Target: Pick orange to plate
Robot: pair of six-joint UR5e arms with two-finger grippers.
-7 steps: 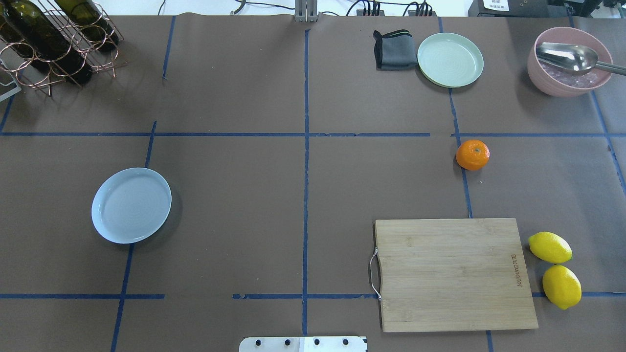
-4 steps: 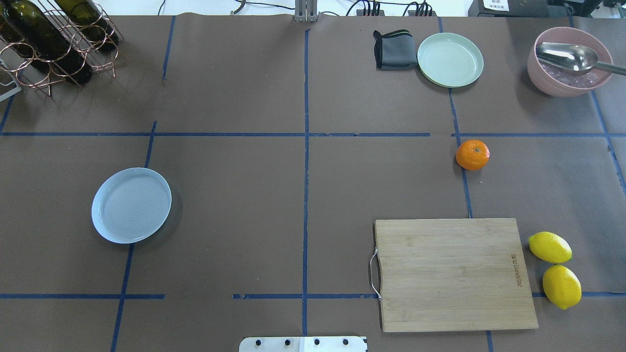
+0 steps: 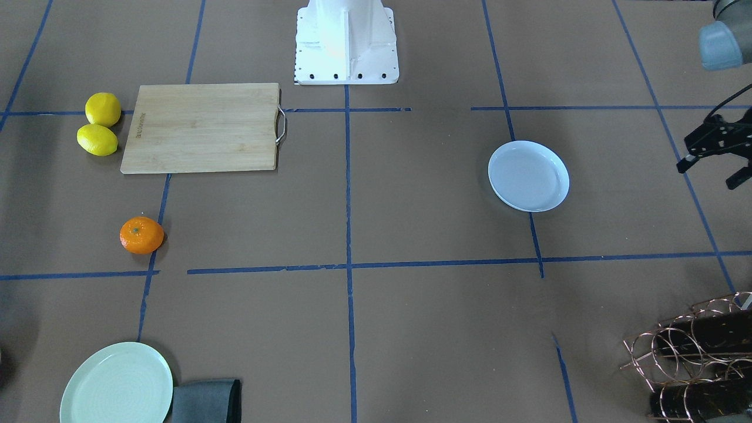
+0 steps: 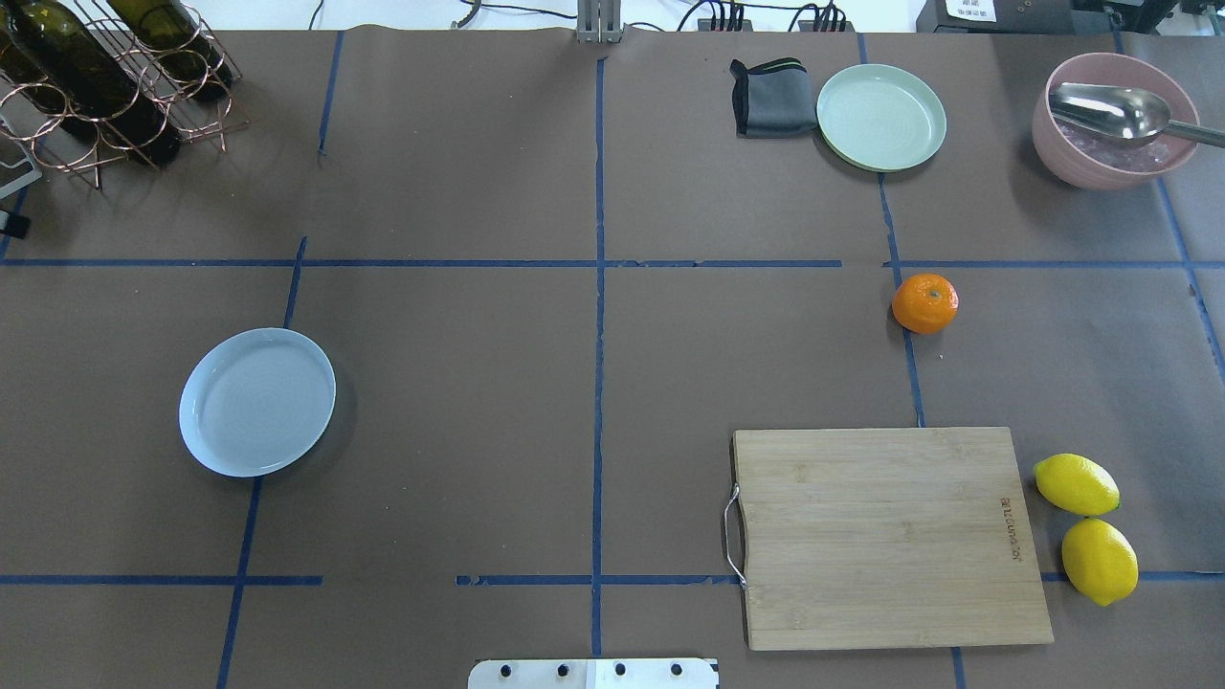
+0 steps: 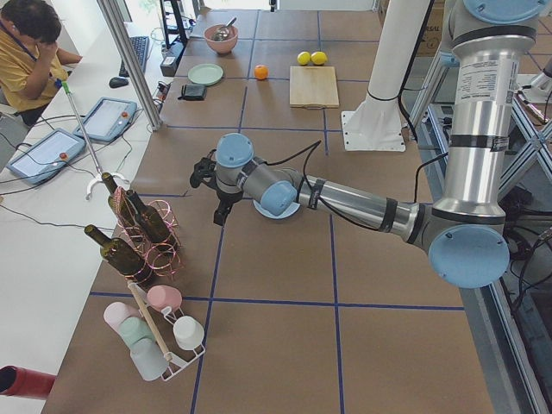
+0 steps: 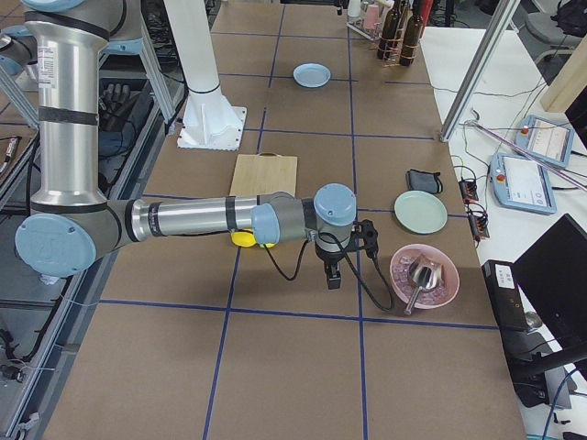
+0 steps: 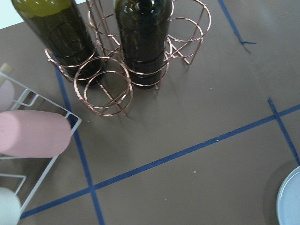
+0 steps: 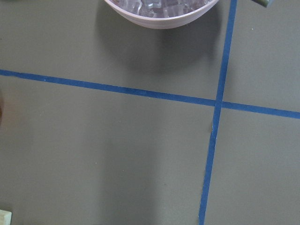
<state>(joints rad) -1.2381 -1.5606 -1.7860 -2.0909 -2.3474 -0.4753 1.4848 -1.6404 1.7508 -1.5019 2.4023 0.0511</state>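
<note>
The orange (image 4: 924, 302) rests on the brown table at mid right, beyond the cutting board; it also shows in the front view (image 3: 141, 235). The white, faintly bluish plate (image 4: 257, 402) lies empty on the left half (image 3: 529, 175). My left gripper (image 3: 708, 172) hovers open and holds nothing, well outside the plate toward the table's left end, near the bottle rack. My right gripper (image 6: 335, 268) shows only in the right side view, close to the pink bowl; it is open. Neither gripper touches the orange.
A pale green plate (image 4: 880, 117) and a grey cloth (image 4: 770, 98) sit at the back right. A pink bowl with a metal spoon (image 4: 1115, 120) stands at the far right. A wooden cutting board (image 4: 885, 536) and two lemons (image 4: 1077, 484) lie front right. A copper bottle rack (image 4: 105, 77) fills the back left corner.
A small black part of my left gripper has come into the overhead view at the left edge. The orange and the plate have not moved.
</note>
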